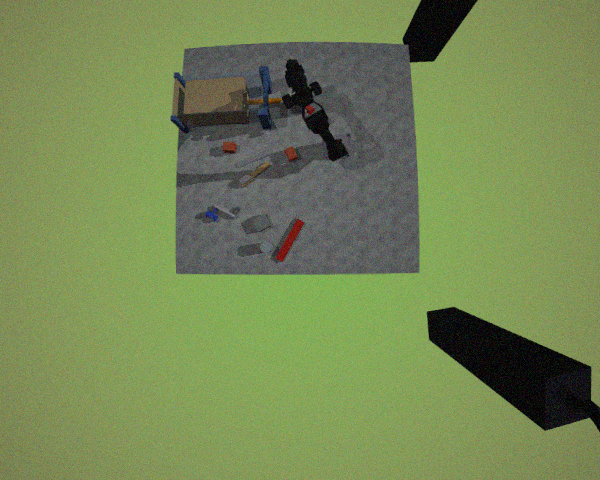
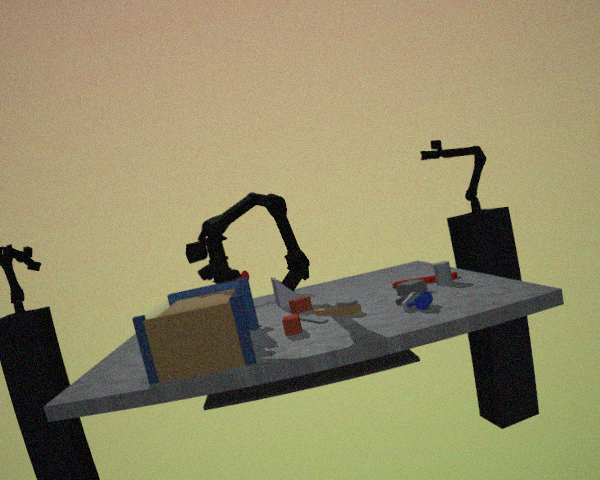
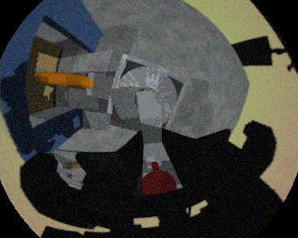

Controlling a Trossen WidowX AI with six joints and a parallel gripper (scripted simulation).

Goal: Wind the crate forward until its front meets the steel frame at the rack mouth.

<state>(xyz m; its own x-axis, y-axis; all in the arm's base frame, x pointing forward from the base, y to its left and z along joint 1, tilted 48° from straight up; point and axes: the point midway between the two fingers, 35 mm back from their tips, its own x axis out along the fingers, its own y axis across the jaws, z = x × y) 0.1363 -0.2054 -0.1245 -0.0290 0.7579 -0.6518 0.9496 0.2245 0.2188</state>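
Grey bench [image 1: 341,232]: end effector [image 1: 296,100] grips the red-knobbed winch handle [image 3: 157,181].

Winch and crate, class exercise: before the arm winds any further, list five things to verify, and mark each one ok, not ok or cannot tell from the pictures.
1. Jaws shut on something: ok. The gripper is closed on a red handle.
2. Handle key seated in the winch hole: cannot tell; the hole is not visible.
3. Orange strap runs from the crate through the blue frame toward the gripper: ok.
4. Crate sitting flat: ok, as far as the exterior view shows; its underside is hidden.
5. Crate front against the frame: cannot tell for sure; from the top view it lies close to the frame.
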